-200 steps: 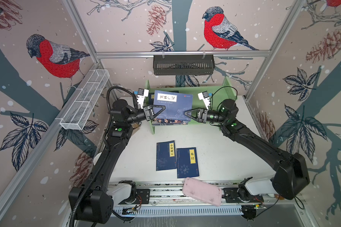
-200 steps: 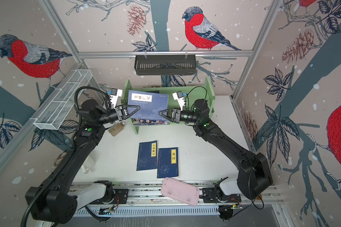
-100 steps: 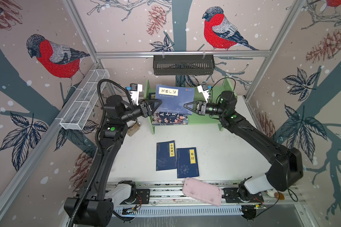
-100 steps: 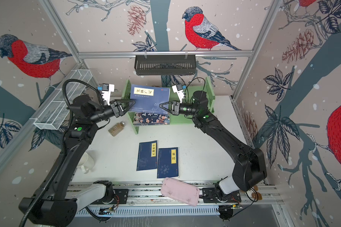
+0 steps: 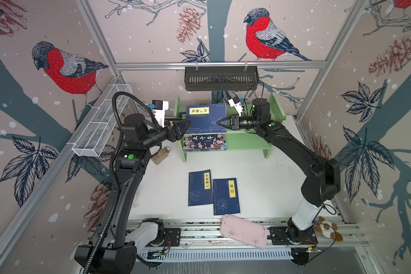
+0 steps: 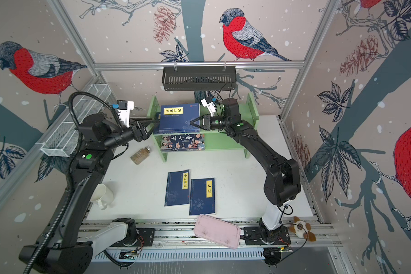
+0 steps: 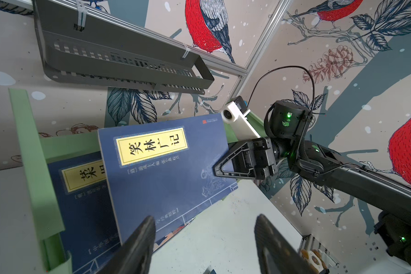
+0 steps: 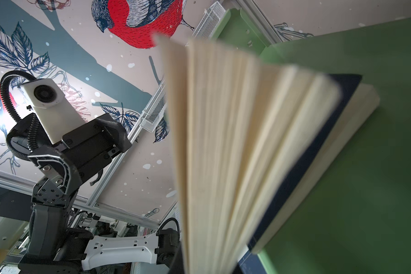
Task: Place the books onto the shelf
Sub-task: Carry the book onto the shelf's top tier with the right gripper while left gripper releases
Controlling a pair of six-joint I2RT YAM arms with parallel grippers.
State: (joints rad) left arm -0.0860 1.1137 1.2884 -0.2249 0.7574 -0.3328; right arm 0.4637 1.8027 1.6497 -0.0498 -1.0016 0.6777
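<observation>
The left gripper (image 5: 185, 128) hovers, jaws apart, at the left panel of the green shelf (image 5: 244, 141). The navy book (image 5: 205, 117) sits tilted over the top tier, its right edge pinched in the closed right gripper (image 5: 218, 123).

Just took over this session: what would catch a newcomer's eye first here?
The right claw is shut on the edge of a navy book tilted on the upper tier of the green shelf, with the left claw open beside it. In front, two more navy books lie flat on the white table.
</observation>
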